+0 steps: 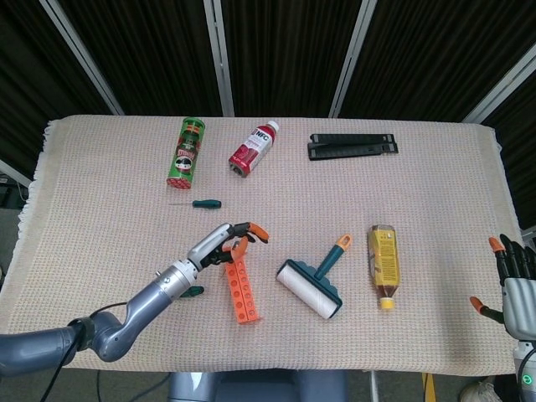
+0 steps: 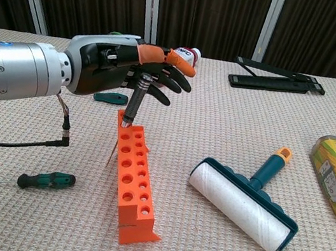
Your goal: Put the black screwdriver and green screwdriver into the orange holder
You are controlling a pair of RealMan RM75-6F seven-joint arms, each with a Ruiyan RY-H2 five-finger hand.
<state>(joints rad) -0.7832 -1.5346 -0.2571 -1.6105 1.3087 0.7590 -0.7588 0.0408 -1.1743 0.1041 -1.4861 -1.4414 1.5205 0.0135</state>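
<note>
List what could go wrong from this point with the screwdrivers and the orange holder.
1. The left hand has its half-closed fingers at the top of the black screwdriver, which stands tilted in an end hole of the orange holder; a brush might knock it out or tip the holder.
2. Two green screwdrivers lie on the cloth, one near the arm and one farther back; the wrong one may get picked.
3. The near one's thin shaft lies flat, so pinching it may slip.
</note>
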